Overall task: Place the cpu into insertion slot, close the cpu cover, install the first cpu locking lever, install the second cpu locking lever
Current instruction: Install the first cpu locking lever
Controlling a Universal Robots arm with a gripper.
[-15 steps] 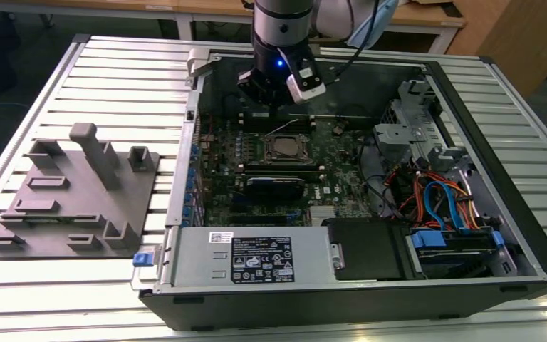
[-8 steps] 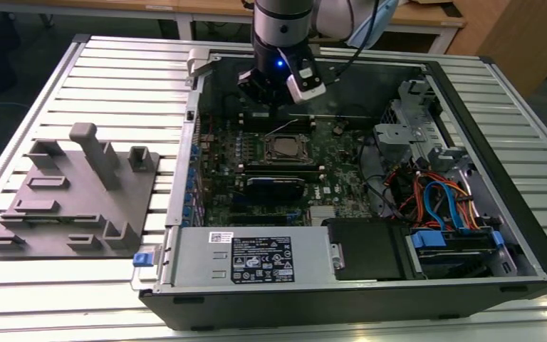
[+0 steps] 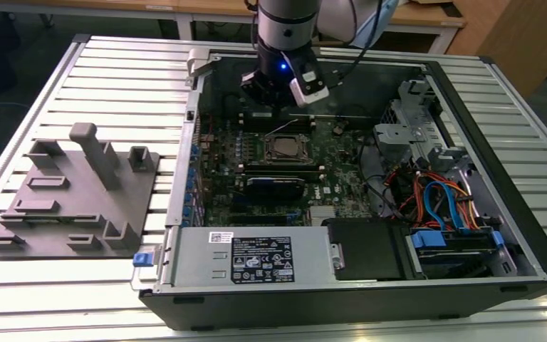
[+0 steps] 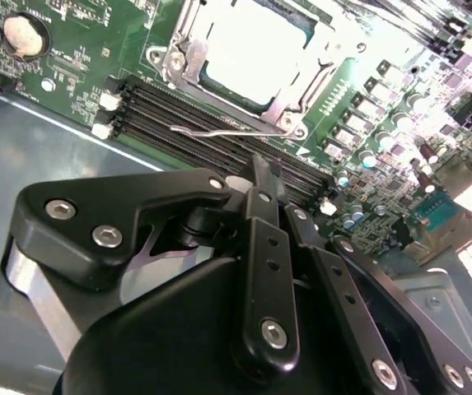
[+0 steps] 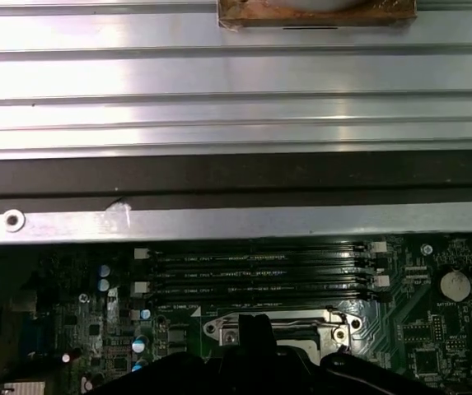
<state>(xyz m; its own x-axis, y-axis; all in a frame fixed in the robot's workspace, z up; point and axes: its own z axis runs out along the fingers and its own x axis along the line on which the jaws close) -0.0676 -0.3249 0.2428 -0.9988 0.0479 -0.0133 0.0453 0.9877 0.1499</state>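
Observation:
The cpu (image 4: 252,45), a pale silver square, lies in the insertion slot (image 3: 288,147) on the green motherboard inside the open computer case. The cpu cover (image 4: 314,78), a silver frame, lies down around the chip. A thin wire locking lever (image 4: 219,129) stands free along the socket's edge, beside the memory slots; in the exterior view it angles up from the socket (image 3: 281,128). My gripper (image 4: 264,174) hangs just off that side of the socket, fingers pressed together with nothing between them. It is also in the exterior view (image 3: 273,103) and the first wrist view (image 5: 256,329).
Long black memory slots (image 4: 203,123) run between the gripper and the socket. A coin battery (image 4: 23,33) sits on the board. The case wall (image 5: 236,222), power supply (image 3: 254,260), drive cage and coloured cables (image 3: 435,199) ring the board. A grey fixture plate (image 3: 74,192) stands at the exterior view's left.

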